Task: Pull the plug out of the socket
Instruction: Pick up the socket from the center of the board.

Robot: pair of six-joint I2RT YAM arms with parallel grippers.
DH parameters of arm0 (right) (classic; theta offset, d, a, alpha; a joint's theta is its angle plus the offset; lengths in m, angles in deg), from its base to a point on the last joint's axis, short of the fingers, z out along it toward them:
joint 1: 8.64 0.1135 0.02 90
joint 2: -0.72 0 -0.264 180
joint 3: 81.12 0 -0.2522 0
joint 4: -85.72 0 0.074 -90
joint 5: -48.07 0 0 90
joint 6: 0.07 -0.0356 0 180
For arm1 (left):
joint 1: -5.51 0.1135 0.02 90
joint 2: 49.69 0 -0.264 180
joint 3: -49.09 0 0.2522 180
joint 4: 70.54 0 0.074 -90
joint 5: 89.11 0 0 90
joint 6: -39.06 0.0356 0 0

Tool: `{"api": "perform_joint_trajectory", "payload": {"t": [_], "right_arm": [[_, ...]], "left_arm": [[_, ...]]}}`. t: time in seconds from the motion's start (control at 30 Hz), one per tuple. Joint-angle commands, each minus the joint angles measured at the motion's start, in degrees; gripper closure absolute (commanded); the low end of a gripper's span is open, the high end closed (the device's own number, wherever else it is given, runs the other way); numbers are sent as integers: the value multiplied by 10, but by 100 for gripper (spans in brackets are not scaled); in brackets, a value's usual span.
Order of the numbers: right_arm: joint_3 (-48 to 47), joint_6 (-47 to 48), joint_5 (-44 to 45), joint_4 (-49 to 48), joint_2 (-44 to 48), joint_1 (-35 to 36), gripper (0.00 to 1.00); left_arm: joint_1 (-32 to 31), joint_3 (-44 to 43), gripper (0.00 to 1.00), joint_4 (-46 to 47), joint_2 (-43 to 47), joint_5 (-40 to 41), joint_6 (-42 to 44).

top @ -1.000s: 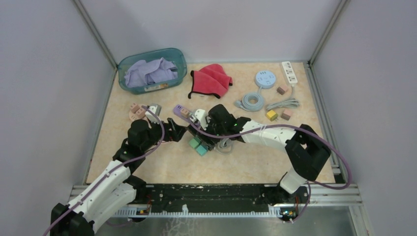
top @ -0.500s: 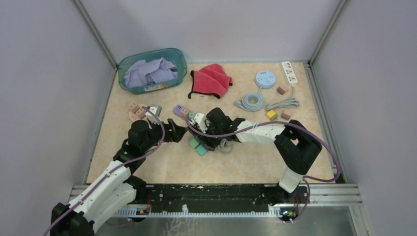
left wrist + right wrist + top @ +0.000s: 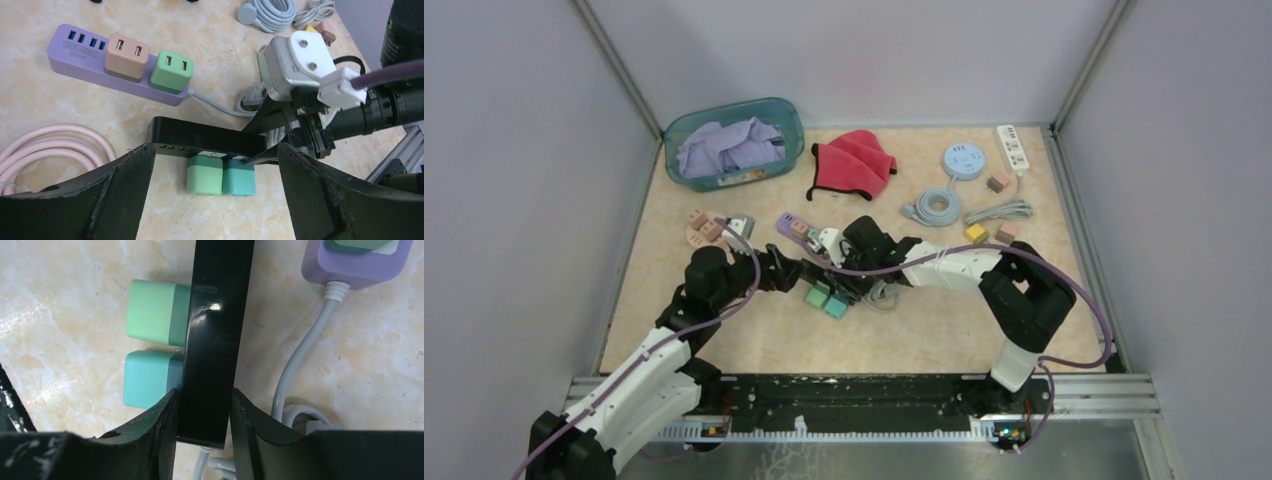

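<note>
The left gripper point(image 3: 215, 148) stands wide open, its fingers released and holding nothing, facing the black socket strip point(image 3: 200, 141) on the table point(image 3: 924, 330). Two plugs sit side by side in the strip's near face (it lies on its edge): the green plug point(image 3: 204, 173), then the teal plug point(image 3: 238, 176) — both fully seated. At the strip's right end the right gripper point(image 3: 205, 407) is clenched on the black body, one finger on each flat side.
</note>
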Motion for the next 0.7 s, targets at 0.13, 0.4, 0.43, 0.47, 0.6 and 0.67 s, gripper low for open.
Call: {"api": "perform_joint_trajectory", "payload": {"t": [0.13, 0.4, 0.43, 0.47, 0.6, 0.67], "right_arm": [[-28, 58, -91, 51, 42, -58, 100], [-61, 210, -314, 188, 53, -139, 100], [-66, 230, -335, 208, 56, -153, 100], [-68, 249, -351, 227, 62, -163, 100], [-70, 297, -395, 275, 84, -208, 100], [-75, 318, -422, 299, 91, -232, 100]], "left_arm": [[3, 21, 4, 98, -3, -115, 1], [3, 55, 3, 264, -34, -240, 0], [3, 55, 3, 268, -40, -243, 2], [3, 56, 3, 276, -47, -250, 4], [3, 62, 2, 327, -88, -290, -8], [3, 67, 2, 363, -116, -317, -23]]}}
